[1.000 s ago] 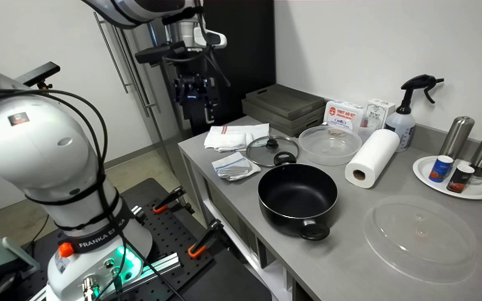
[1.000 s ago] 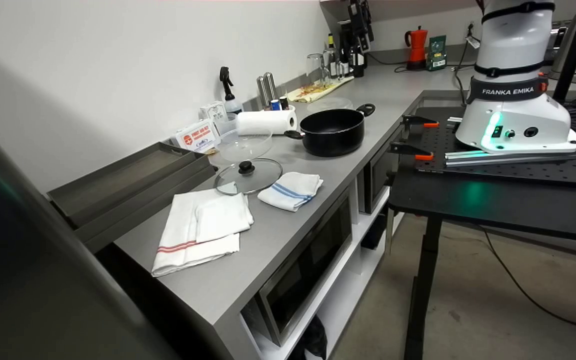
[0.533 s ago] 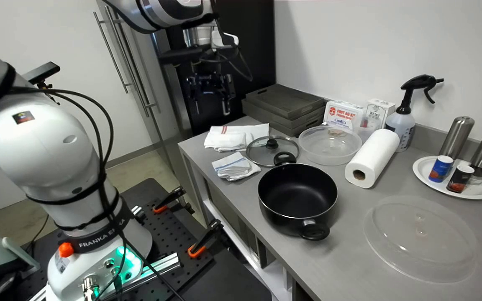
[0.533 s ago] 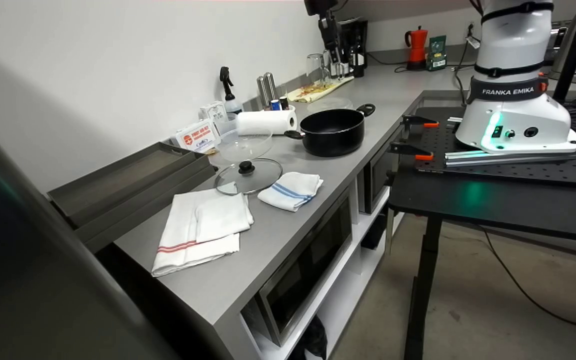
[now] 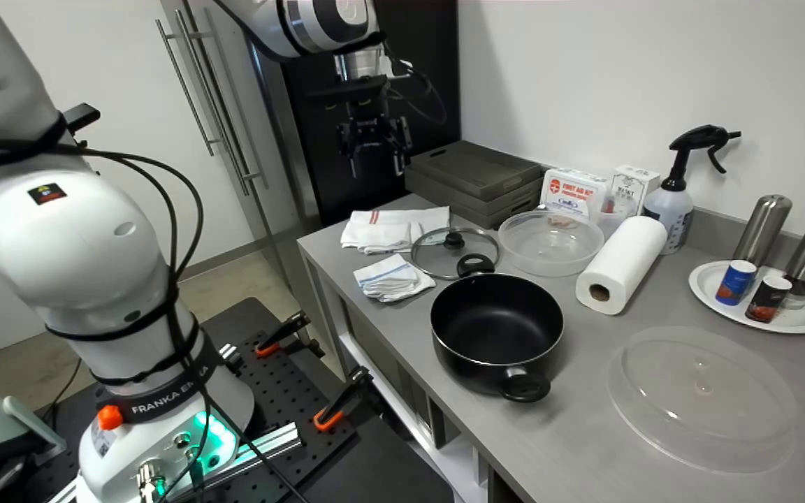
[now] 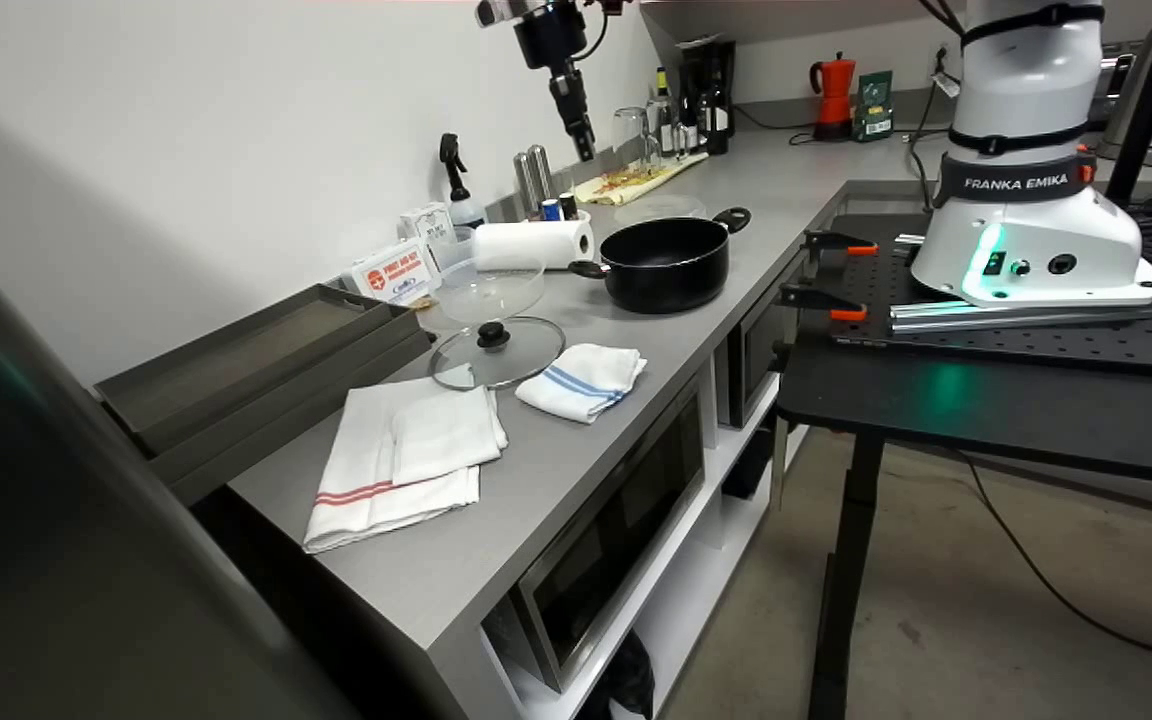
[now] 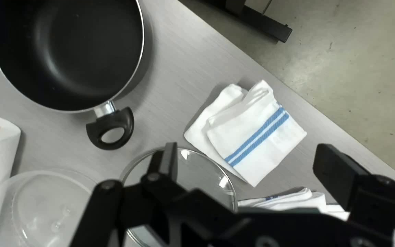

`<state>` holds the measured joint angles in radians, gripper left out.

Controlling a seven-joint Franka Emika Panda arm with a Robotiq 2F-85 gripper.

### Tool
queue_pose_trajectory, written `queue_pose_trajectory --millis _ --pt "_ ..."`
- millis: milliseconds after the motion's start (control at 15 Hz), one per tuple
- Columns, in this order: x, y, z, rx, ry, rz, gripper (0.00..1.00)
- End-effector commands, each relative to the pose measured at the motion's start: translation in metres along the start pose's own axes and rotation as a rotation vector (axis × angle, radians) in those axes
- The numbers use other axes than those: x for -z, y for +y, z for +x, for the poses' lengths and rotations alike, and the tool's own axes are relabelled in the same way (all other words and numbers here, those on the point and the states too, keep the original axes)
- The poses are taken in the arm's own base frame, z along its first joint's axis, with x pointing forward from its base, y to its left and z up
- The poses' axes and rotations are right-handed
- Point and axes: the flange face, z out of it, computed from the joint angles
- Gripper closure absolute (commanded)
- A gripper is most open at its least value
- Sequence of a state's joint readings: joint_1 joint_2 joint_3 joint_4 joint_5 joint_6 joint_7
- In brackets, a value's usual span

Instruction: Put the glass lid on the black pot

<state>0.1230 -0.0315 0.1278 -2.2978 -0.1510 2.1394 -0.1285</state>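
Note:
The glass lid point(image 5: 437, 260) lies flat on the counter with its black knob up, and it also shows in an exterior view point(image 6: 528, 350). The black pot point(image 5: 497, 321) stands uncovered beside it, one handle pointing towards the lid; its dark inside shows in the wrist view point(image 7: 81, 44). My gripper point(image 5: 377, 169) hangs above the counter's end, well above the towels and lid. In the wrist view my gripper point(image 7: 247, 154) is open with nothing between its fingers. The left finger point(image 7: 168, 161) covers part of the lid point(image 7: 201, 173) and hides its knob.
Folded white towels point(image 5: 394, 278) point(image 5: 395, 230) lie beside the lid. A clear plastic bowl point(image 5: 549, 244) and a paper-towel roll point(image 5: 622, 265) stand close by. Stacked grey trays point(image 5: 476, 171) stand at the back near the wall. A large clear cover point(image 5: 703, 412) lies beyond the pot.
In an exterior view my gripper has moved right, towards the counter's end, and its wrist has turned. In an exterior view it has come left and lower. The lid and pot have not moved.

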Motion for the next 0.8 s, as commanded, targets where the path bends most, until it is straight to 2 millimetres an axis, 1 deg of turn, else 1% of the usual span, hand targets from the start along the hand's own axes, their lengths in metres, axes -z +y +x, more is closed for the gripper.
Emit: queue_pose_trajectory --millis 0,467,600,733 --pt "-0.006 -0.005 0.059 0.066 0.005 -0.015 0.0" --pt "-0.012 -0.014 0.142 0.108 0.042 0.003 0.0" --pt "-0.015 -0.012 0.167 0.108 0.061 0.015 0.0" --pt "-0.022 -0.005 0.189 0.101 0.081 0.022 0.0"
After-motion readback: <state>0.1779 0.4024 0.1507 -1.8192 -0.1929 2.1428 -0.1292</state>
